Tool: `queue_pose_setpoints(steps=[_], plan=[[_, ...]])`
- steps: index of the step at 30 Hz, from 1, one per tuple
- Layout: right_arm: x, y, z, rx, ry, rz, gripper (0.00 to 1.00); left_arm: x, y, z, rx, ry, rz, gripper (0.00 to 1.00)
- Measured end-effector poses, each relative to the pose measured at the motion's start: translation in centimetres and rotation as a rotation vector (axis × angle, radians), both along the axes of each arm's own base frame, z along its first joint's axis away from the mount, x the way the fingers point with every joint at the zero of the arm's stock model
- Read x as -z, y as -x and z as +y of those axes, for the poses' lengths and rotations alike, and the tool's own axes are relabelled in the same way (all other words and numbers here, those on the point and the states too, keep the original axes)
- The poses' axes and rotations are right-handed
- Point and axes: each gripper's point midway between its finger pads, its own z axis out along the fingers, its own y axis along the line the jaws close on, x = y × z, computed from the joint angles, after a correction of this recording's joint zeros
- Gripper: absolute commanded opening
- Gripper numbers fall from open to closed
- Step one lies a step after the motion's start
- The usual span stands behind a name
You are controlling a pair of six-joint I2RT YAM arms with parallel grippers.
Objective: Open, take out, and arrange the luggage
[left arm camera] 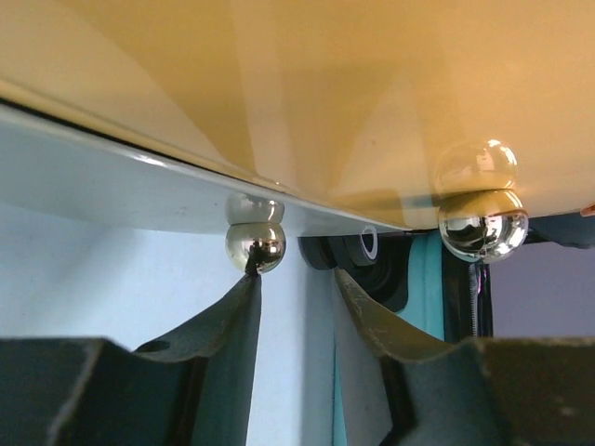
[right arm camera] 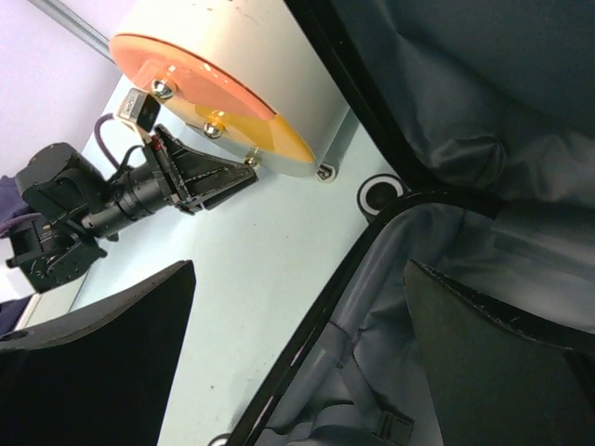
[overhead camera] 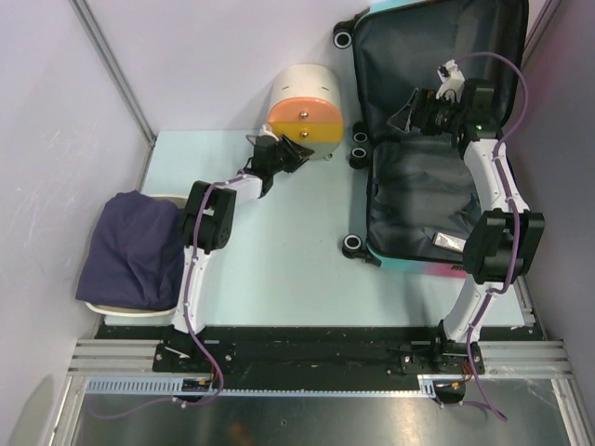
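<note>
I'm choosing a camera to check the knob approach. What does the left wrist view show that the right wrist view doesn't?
Only left wrist: a close look between the left pincer's fingers, one tip at a chrome knob, and the luggage's teal shell. Only right wrist: the luggage's grey lining, the orange drawer, the left pincer from outside, and the open right pincer. Both: the cream box, its yellow drawer front, chrome knobs and a luggage wheel.
</note>
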Motion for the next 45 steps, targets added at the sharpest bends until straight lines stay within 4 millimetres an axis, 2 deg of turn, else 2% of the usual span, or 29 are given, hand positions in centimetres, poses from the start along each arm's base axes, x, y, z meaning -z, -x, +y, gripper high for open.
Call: queue_pose_setpoints(steps=[4,5,7,13,25,31,36,39,45], plan=[[0.3,-0.6,-0.2,0.002,0.016,0.007,0.99,-0.2,-0.1,-0.1,-0.006,0.022,0.007,0.35],[0.5,-0.6,-0.2,0.001,0.018,0.012,0.99,-0.2,-0.1,-0.1,-0.01,0.029,0.009,0.41],[0.8,-0.6,-0.2,0.001,0.021,0.022,0.99,-0.4,-0.2,-0.1,-0.018,0.045,0.015,0.46],[1.6,-0.4,-0.3,-0.003,0.029,0.05,0.99,-0.4,-0.2,-0.1,-0.033,0.066,0.025,0.5],[1.9,-0.2,-0.3,-0.008,0.041,0.056,0.99,2.9,0.8,1.1,-0.085,0.03,0.086,0.5],[2.1,-0.1,-0.4,-0.01,0.048,0.06,0.99,2.6,0.4,1.3,-0.112,0.038,0.083,0.49],[2.1,-0.2,-0.5,-0.01,0.058,0.064,1.0,1.3,-0.3,1.2,-0.122,0.058,0.057,0.48],[2.0,-0.2,-0.5,-0.01,0.061,0.064,1.0,1.0,-0.5,1.2,-0.129,0.073,0.058,0.45],[2.1,-0.4,-0.4,-0.014,0.064,0.066,1.0,1.5,-0.5,1.4,-0.159,0.095,0.108,0.28]])
